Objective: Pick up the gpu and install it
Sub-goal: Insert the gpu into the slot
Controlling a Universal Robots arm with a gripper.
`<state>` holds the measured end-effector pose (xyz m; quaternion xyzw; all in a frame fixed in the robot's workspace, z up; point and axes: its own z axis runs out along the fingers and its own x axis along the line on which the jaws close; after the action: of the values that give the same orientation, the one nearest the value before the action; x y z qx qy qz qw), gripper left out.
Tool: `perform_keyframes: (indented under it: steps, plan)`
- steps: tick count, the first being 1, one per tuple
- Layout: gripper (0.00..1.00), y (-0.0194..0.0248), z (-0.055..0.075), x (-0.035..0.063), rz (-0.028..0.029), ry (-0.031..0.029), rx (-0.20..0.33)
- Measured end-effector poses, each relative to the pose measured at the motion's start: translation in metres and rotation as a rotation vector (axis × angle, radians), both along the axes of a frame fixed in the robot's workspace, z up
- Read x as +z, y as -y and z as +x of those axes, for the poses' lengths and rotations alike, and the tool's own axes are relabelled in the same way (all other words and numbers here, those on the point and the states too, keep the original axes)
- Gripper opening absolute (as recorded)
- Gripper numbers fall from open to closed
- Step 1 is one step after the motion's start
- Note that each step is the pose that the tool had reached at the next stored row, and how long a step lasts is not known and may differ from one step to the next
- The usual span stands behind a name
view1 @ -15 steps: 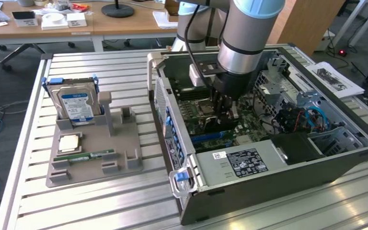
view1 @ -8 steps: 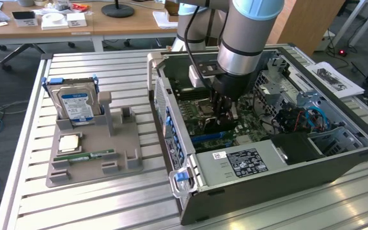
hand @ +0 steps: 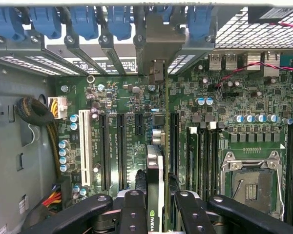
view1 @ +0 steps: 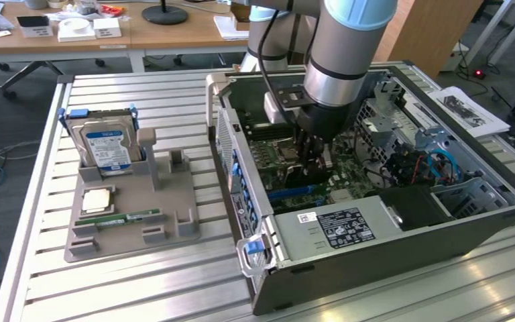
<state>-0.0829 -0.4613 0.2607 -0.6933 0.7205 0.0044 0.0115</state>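
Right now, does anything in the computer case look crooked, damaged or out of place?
Nothing stands out. The gripper holds the gpu on edge, running parallel to the motherboard slots, not tilted. On the grey tray, the hard drive stands upright and the memory stick lies flat.

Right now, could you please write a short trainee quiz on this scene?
1. True or false: the gripper is shut on the gpu above the motherboard.
2. Which item stands upright in the grey tray? A hard drive; B memory stick; C processor.
3. Fill in: the slot latches are ___ plastic.
Key: 1 true; 2 A; 3 blue.
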Motion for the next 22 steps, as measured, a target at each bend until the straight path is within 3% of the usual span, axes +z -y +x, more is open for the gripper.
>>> perform_keyframes:
  steps: [22]
  plan:
    - [0.27, 0.0000, -0.0015, -0.0096, 0.0001, 0.0001, 0.000]
